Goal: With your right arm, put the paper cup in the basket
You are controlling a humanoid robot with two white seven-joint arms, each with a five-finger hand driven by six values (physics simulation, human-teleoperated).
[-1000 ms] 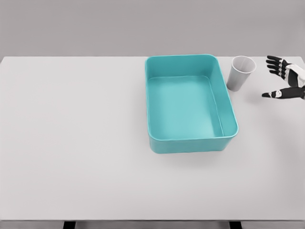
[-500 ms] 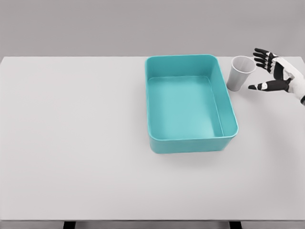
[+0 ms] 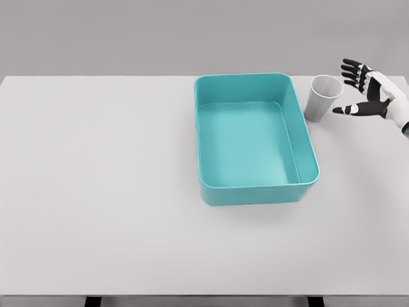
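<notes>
A white paper cup (image 3: 323, 98) stands upright on the white table (image 3: 102, 192), just right of the far right corner of the teal basket (image 3: 305, 148). The basket is rectangular and holds nothing. My right hand (image 3: 348, 87) hovers close to the cup's right side, palm toward it, black fingers (image 3: 351, 68) spread above and the thumb stretched toward the cup's lower wall. A small gap separates the hand from the cup. The hand is open and holds nothing. My left arm does not show.
The table's far edge runs just behind the basket and the cup. Its right edge lies past my right hand.
My right hand came in leftward from the picture's right edge to beside the cup, then rose very slightly. The cup and the basket have not moved.
</notes>
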